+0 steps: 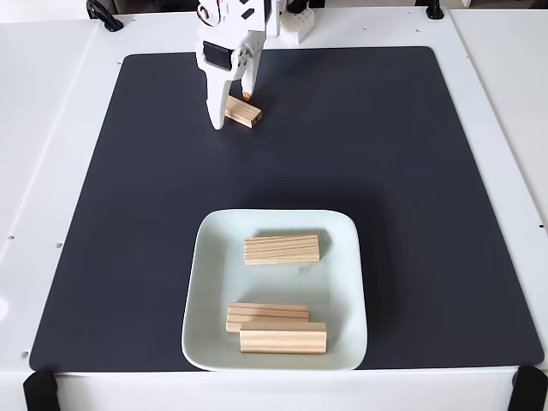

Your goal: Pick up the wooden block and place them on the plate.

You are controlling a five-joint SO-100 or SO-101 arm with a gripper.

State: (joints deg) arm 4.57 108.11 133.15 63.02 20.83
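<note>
Fixed view, looking down the worktop from its near edge: a small rectangular bar of pale wood with lengthwise grain lies flat on the far part of a large black mat, slightly skewed, well apart from the dish. The white two-finger gripper reaches down over it from the far edge, its jaws parted about as wide as the bar, one long white finger planted on the mat just beside the bar's left end in this view, the shorter finger with an orange tip over the bar's right part. Whether the fingers press on the wood I cannot tell from here; the bar sits on the mat, not lifted. Nearer to me, the square, round-cornered, shallow plate of pale mint-white glaze rests on the mat's near half, and three more wooden bars of the same kind lie in it: one across the far part, two side by side and touching near the front rim, the front one shifted a little to the right. The mat covers most of a white worktop, and black clamps grip its near corners.
</note>
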